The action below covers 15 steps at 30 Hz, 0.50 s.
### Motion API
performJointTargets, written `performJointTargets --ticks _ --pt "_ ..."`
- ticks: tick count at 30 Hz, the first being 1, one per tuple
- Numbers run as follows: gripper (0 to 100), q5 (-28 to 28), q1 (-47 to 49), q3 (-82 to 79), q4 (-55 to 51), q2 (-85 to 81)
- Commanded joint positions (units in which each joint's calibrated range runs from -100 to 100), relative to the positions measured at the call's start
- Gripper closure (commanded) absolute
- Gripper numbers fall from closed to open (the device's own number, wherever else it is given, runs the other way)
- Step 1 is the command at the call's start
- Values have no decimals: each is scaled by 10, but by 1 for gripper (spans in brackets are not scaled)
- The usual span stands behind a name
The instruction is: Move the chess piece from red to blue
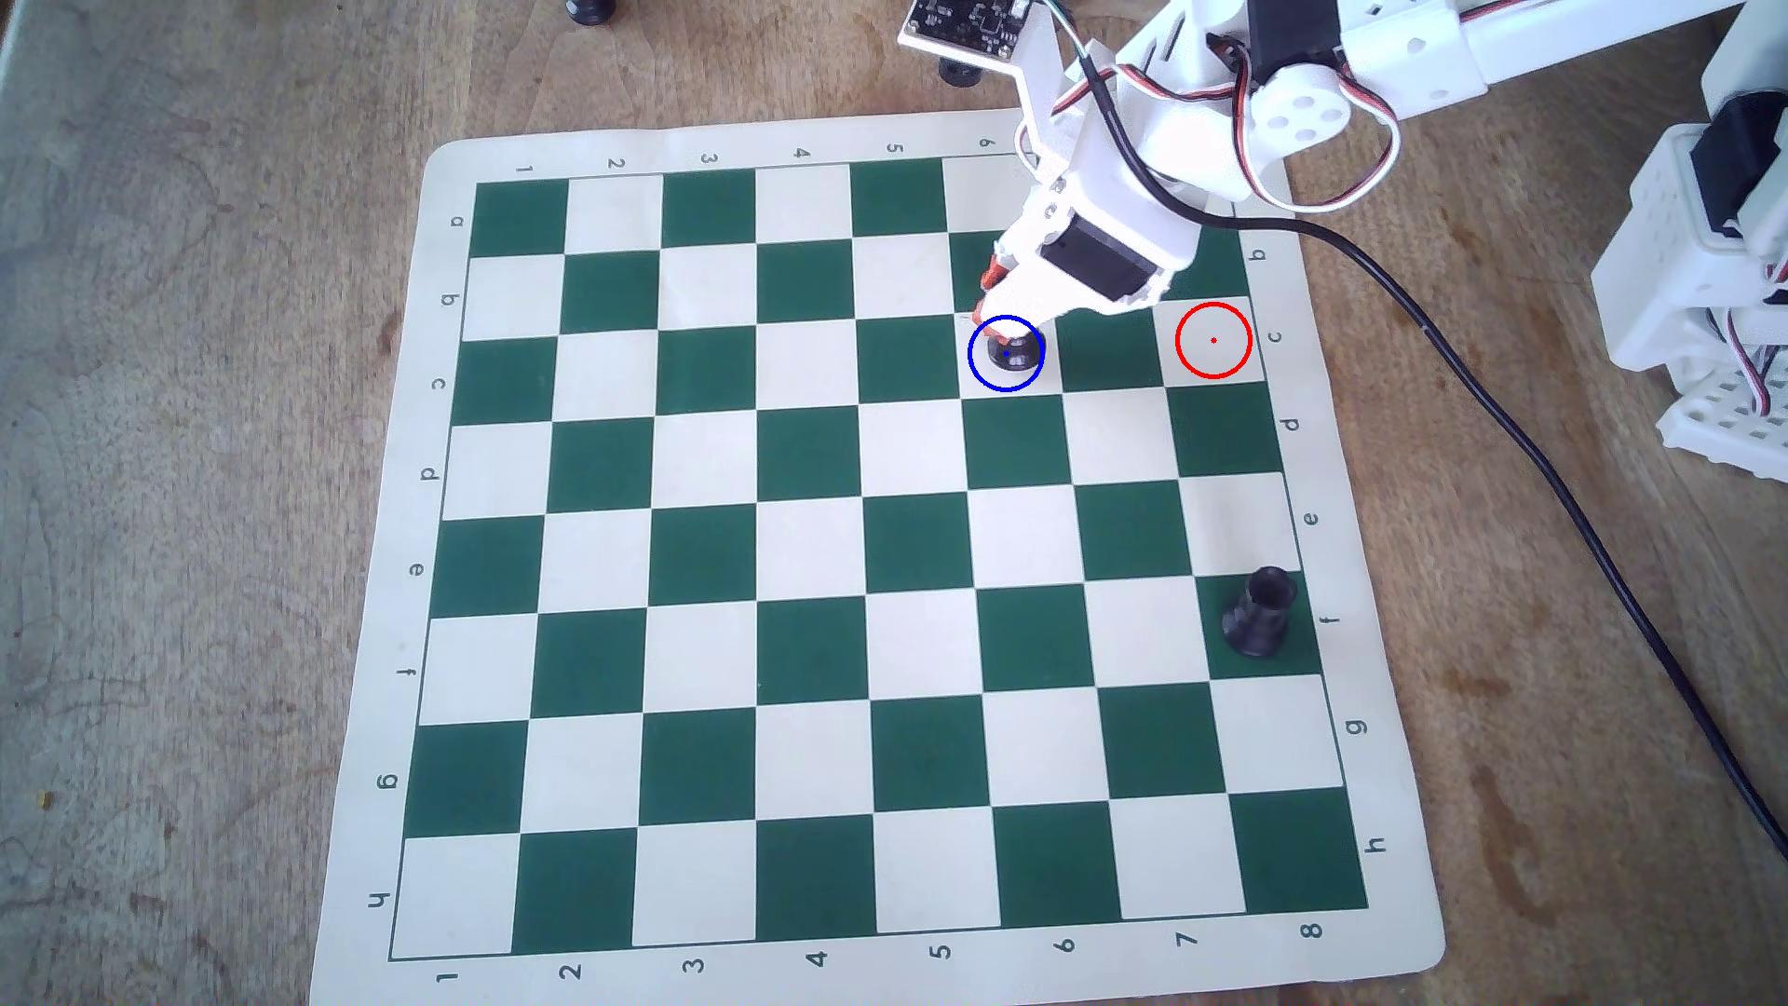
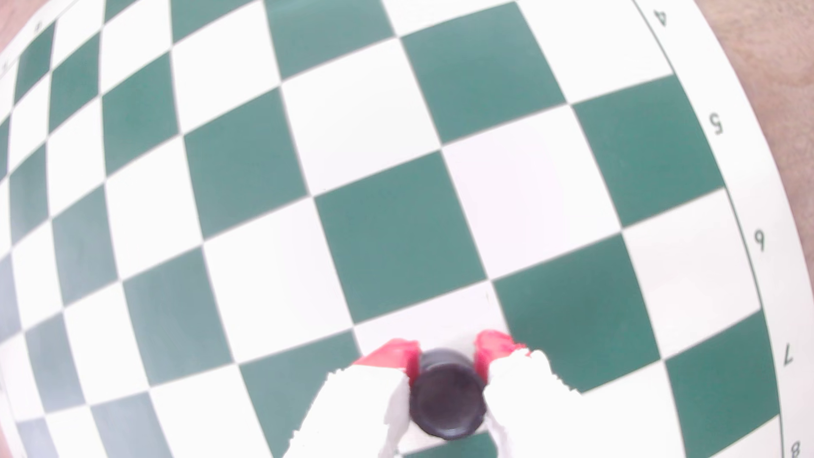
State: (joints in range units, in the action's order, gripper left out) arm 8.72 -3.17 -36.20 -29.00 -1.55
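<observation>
In the overhead view the black chess piece [image 1: 1016,360] stands inside the blue ring [image 1: 1006,390] on a white square of the green-and-white board [image 1: 803,561]. My gripper [image 1: 1006,339] comes down on it from the upper right. The red ring [image 1: 1213,340] lies two squares to the right with nothing in it. The wrist view shows the round top of the chess piece [image 2: 447,398] between two red-tipped fingers [image 2: 396,354], with the gripper [image 2: 447,352] shut on it. The blue ring and red ring do not show in the wrist view.
A stouter black piece [image 1: 1258,611] stands on a green square near the board's right edge. Two dark pieces [image 1: 590,10] [image 1: 953,70] sit off the board at the top. A black cable [image 1: 1548,464] runs down the right side past the arm's white base [image 1: 1703,290].
</observation>
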Motion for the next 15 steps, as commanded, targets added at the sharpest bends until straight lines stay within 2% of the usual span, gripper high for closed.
performJointTargets --ticks 1,15 --pt "100 0 2 0 21 -5" --pt "94 4 -2 -21 47 -10"
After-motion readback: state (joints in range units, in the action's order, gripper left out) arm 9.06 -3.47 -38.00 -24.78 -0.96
